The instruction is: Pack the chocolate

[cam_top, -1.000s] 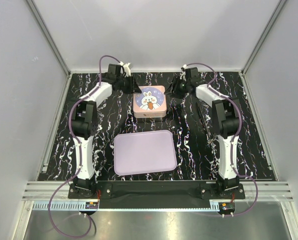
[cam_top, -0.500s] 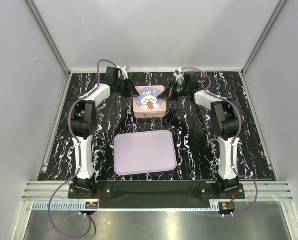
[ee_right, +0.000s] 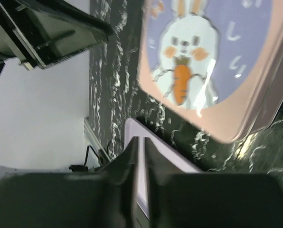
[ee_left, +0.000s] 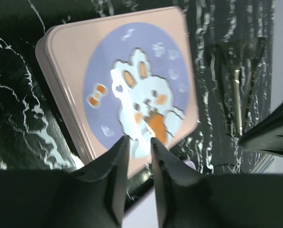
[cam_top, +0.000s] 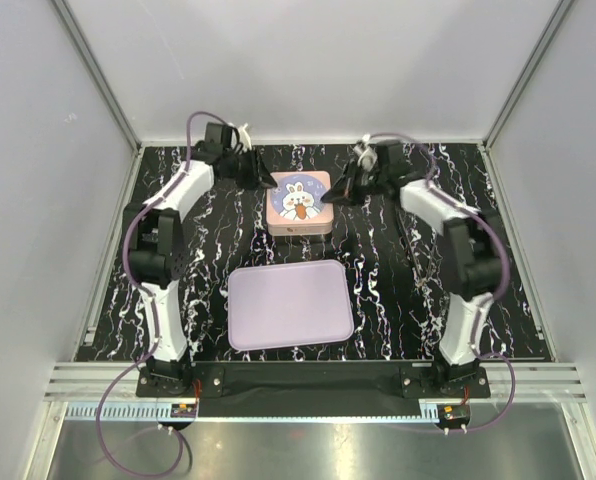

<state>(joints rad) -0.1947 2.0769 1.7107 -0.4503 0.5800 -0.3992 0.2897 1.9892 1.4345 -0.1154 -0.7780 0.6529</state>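
top external view: black marbled table [cam_top: 388, 300], largest thing on it the lilac tray [cam_top: 289, 305] lying flat near the arm bases. behind it, well apart, the pink tin [cam_top: 299, 203] with a rabbit-and-carrot lid, lid on and flat. no loose chocolate seen anywhere (whether it sits inside the tin cannot be told).

change over the last second: both arms swung outward at the elbow, the wrists drawing slightly back from the tin's sides; tin itself has not shifted. could suit arms closing in to grasp, or letting go after shutting it.

left gripper [ee_left: 138, 145]: fingers nearly together, a thin gap, nothing between them, hovering at the tin's edge. right gripper [ee_right: 140, 147]: fingers pressed almost together, holding nothing, just beside the tin's corner.
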